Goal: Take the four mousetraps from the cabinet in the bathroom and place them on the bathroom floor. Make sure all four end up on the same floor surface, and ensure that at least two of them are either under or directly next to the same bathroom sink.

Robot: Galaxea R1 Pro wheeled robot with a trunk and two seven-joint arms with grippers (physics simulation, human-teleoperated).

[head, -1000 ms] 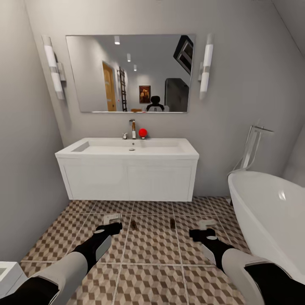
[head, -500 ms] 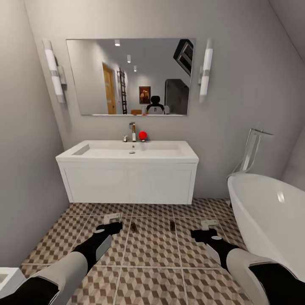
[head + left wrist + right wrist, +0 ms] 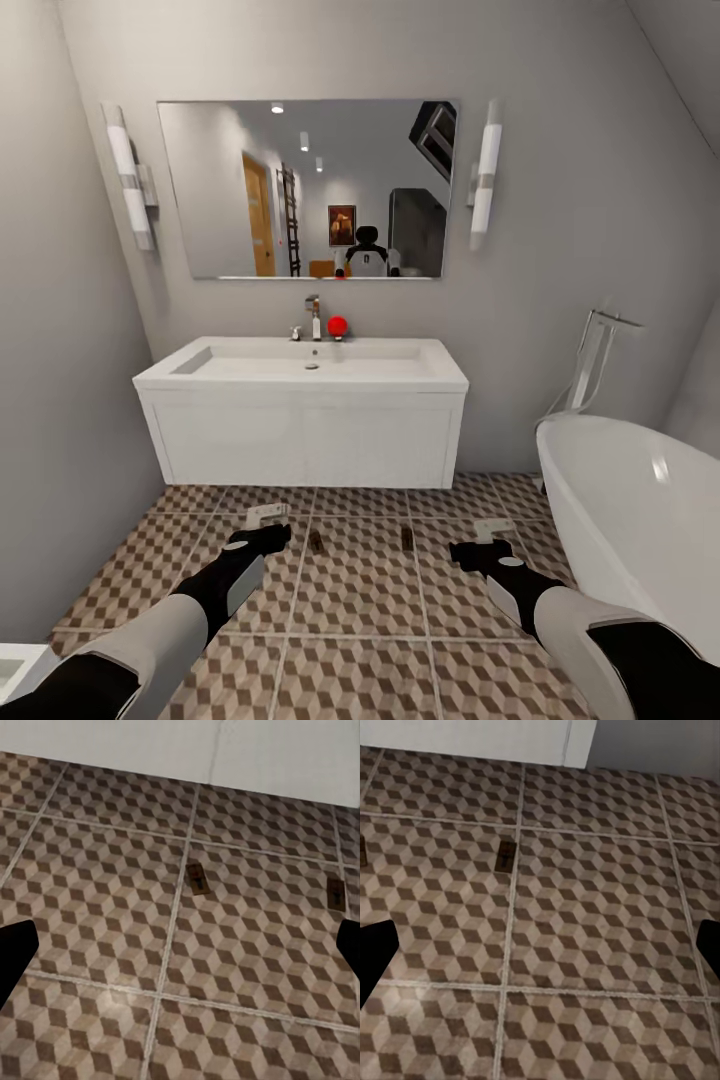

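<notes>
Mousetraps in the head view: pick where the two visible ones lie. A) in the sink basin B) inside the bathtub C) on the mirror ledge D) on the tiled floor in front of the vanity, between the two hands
D: two mousetraps lie flat on the bathroom floor before the bathroom sink, between the left hand and right hand.
</notes>
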